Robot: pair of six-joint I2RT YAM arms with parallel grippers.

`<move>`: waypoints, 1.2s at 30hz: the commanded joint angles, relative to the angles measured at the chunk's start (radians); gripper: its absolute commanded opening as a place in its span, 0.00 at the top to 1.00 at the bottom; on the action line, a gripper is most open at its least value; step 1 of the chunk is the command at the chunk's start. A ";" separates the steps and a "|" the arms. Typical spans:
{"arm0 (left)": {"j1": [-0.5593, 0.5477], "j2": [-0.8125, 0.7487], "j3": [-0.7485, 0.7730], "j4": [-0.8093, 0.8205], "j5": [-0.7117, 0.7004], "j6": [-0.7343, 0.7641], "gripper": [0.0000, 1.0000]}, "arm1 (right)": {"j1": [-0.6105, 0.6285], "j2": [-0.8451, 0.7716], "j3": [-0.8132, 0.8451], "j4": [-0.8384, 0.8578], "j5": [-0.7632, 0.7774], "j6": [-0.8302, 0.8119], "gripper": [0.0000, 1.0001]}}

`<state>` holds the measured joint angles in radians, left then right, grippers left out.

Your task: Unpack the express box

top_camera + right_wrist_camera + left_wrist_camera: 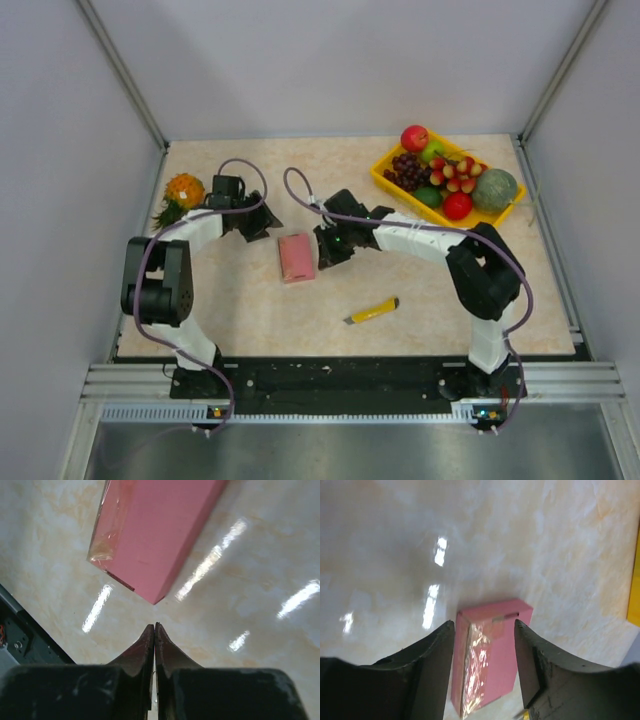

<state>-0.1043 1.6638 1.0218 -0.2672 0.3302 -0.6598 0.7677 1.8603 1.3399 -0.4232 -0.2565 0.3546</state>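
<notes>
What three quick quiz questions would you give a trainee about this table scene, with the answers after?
1. True or false: the right gripper is shut on the express box.
2. Where does the yellow utility knife lie? A: on top of the box. B: flat on the table, nearer the arm bases than the box. C: standing upright.
3. Fill in: the left gripper has its jaws ___.

Key: 1 false, its jaws are shut on nothing, with the tips short of the box corner; 2 B; 3 open.
</notes>
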 commanded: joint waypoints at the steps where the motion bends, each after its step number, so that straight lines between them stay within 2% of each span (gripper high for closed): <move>1: 0.005 0.115 0.087 0.102 0.035 -0.032 0.48 | 0.039 0.072 0.064 0.070 -0.145 -0.071 1.00; 5: 0.005 0.220 0.136 0.106 0.079 -0.023 0.58 | 0.074 0.118 0.105 0.070 -0.150 -0.082 1.00; 9: 0.005 0.267 0.152 0.121 0.147 -0.006 0.59 | 0.077 0.154 0.123 0.066 -0.147 -0.075 1.00; 16: 0.006 0.275 0.141 0.109 0.171 0.032 0.60 | 0.081 0.206 0.153 0.057 -0.115 -0.059 1.00; 19: 0.011 0.269 0.126 0.111 0.185 0.035 0.61 | 0.081 0.201 0.157 0.046 -0.099 -0.063 1.00; 24: 0.012 0.261 0.113 0.122 0.201 0.037 0.65 | 0.090 0.155 0.125 0.054 -0.159 -0.147 1.00; 28: 0.012 0.266 0.109 0.128 0.216 0.032 0.66 | 0.133 0.129 0.087 0.054 -0.106 -0.215 1.00; 36: 0.012 0.252 0.087 0.111 0.227 0.042 0.70 | 0.148 0.195 0.114 0.051 0.025 -0.158 1.00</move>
<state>-0.0975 1.9297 1.1301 -0.1715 0.5343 -0.6430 0.9127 2.0468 1.4296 -0.3897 -0.3248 0.1944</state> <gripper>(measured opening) 0.316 0.002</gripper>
